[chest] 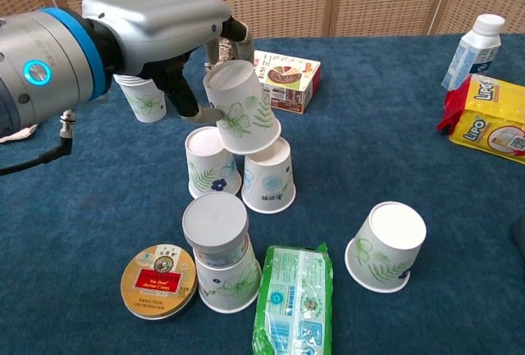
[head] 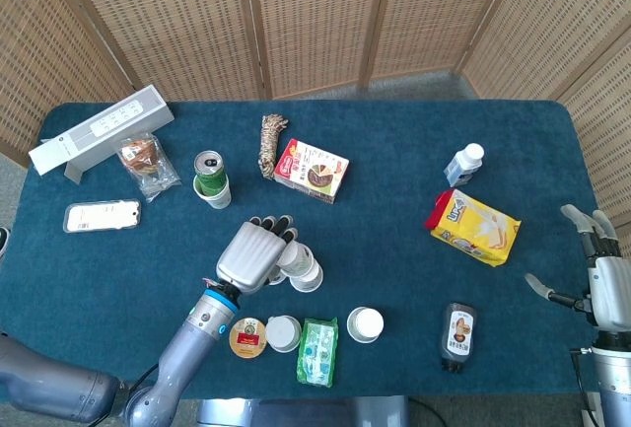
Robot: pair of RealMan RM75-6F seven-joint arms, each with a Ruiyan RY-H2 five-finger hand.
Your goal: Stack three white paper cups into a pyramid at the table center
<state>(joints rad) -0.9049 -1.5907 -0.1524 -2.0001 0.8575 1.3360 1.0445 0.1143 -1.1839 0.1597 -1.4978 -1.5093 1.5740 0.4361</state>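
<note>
My left hand [chest: 156, 31] [head: 254, 254] grips an upside-down white paper cup [chest: 241, 109] with a green leaf print, tilted. The cup hovers just above two more upside-down cups standing side by side, the left one [chest: 210, 164] and the right one [chest: 270, 176], and seems to touch the right one's top. In the head view the held cup [head: 293, 257] peeks out beside my fingers, with the right base cup [head: 310, 275] below it. My right hand [head: 601, 274] stays at the table's right edge, fingers spread, holding nothing.
Another upside-down cup [chest: 387, 246] stands at the front right. A lidded cup [chest: 220, 250], a round tin [chest: 158, 281] and a green packet [chest: 296, 299] lie in front of the stack. A snack box [chest: 283, 79] and a cup holding a can [head: 211, 179] sit behind.
</note>
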